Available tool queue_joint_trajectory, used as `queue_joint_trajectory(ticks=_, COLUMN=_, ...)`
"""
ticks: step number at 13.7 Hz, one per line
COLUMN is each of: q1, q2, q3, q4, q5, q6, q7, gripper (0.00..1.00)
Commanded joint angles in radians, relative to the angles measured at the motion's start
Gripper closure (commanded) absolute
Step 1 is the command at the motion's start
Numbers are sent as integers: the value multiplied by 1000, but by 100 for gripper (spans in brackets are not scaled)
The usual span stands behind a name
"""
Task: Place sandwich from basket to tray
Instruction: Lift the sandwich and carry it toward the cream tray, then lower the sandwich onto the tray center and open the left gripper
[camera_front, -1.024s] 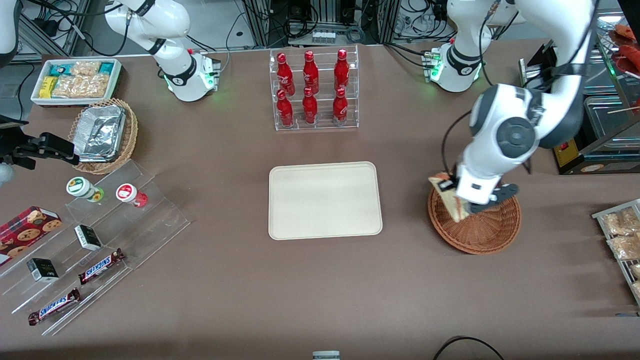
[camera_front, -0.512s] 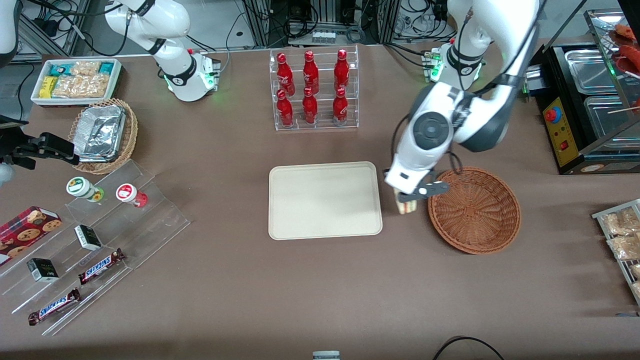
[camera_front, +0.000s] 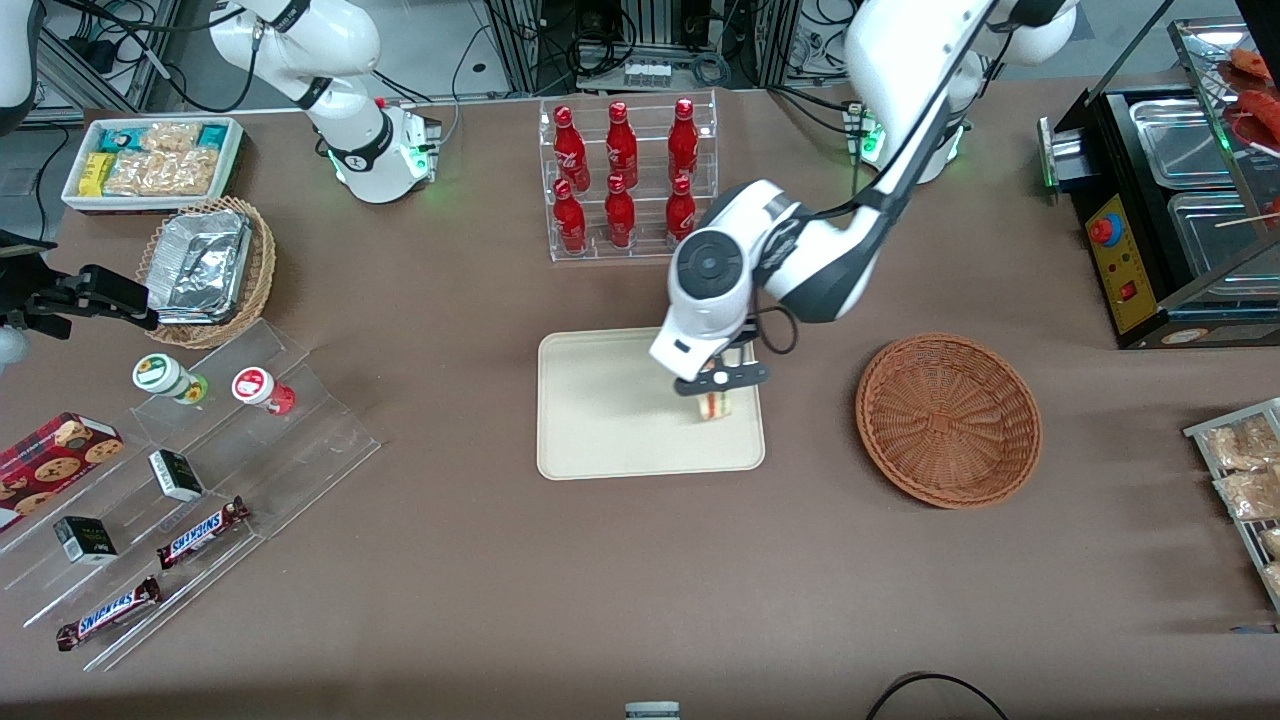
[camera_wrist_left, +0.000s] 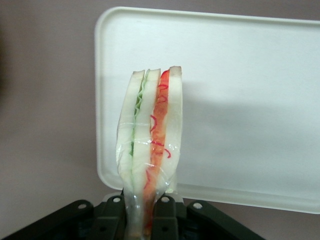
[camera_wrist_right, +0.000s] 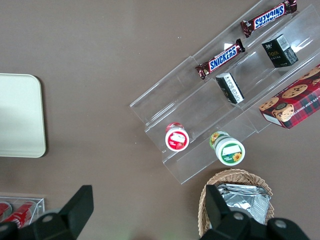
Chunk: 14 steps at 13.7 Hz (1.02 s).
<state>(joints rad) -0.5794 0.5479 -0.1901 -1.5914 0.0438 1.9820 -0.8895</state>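
My left gripper (camera_front: 716, 388) is shut on the sandwich (camera_front: 714, 404), a wrapped wedge of pale bread with green and red filling (camera_wrist_left: 150, 140). It holds the sandwich above the cream tray (camera_front: 600, 420), over the tray's end nearest the basket. In the left wrist view the black fingers (camera_wrist_left: 111, 220) clamp the sandwich's base, with the tray (camera_wrist_left: 250, 100) beneath. The reddish-brown wicker basket (camera_front: 948, 420) stands beside the tray, toward the working arm's end of the table, with nothing in it.
A clear rack of red bottles (camera_front: 628, 180) stands farther from the front camera than the tray. A tan basket with foil trays (camera_front: 208, 268), a white snack bin (camera_front: 152, 160) and an acrylic stand with snacks (camera_front: 190, 480) lie toward the parked arm's end.
My left gripper has carried the sandwich out of the basket, past the gap beside the tray, to above the tray's near-basket end. The basket now holds nothing.
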Motion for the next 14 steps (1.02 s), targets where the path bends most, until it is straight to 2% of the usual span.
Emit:
queue_joint_trajectory(ticks=1, q1=-65, q2=105, q3=15, q4=155, q5=21, q6=-67, q7=-17, gripper=100)
queue_joint_trajectory(ticks=3, q1=-92, q2=159, q3=14, q4=212, q5=76, q6=-101, q7=-23, gripper=100)
queue_joint_trajectory(ticks=9, q1=-126, q2=271, q3=14, q4=315, q5=82, q6=-97, q7=-25, gripper=100)
queue_joint_trajectory(ticks=12, q1=-129, q2=346, q3=14, q4=418, q5=84, q6=-94, q7=-42, gripper=100)
queue_joint_trajectory(ticks=14, q1=-129, q2=345, q3=14, q4=430, q5=82, q6=-100, q7=-40, gripper=100)
